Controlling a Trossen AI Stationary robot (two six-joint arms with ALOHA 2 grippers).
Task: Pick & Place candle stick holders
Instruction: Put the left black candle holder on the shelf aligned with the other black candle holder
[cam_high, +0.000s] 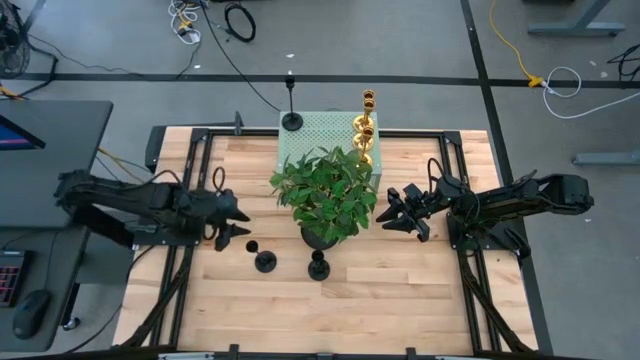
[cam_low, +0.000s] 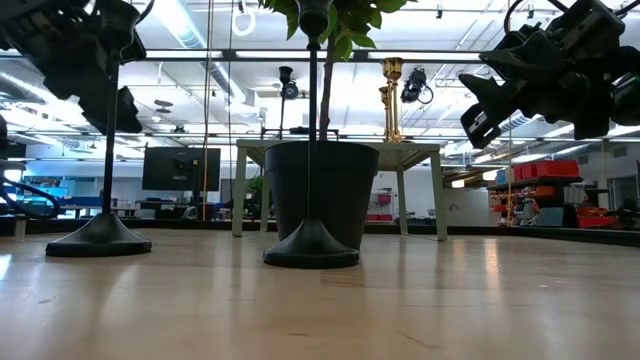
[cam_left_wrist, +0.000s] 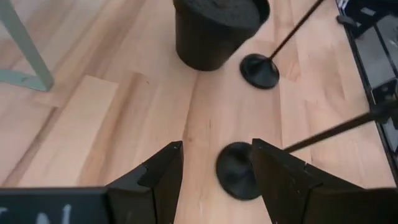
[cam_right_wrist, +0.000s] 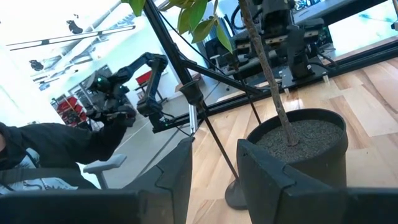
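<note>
Both pincers hang above the table with jaws parted and nothing held between them: our left gripper (cam_high: 232, 222) sits left of centre in the high view; our right gripper (cam_high: 392, 212) sits right of centre, beside the potted plant (cam_high: 327, 195). We judge the pick is at the approach step; in the left wrist view our left fingers (cam_left_wrist: 163, 180) have the nearer black candle stick holder's base (cam_left_wrist: 235, 170) mostly in the gap between them, against the right finger. Next we need to line the jaws on its thin stem, then close. A second black holder (cam_high: 318, 266) stands below the plant; a third black one (cam_high: 292, 120) and three gold holders (cam_high: 364, 130) stand on the pale green stand (cam_high: 320, 135) at upper centre. Leaves hide the pot from above; the stems blur in the left wrist view.
</note>
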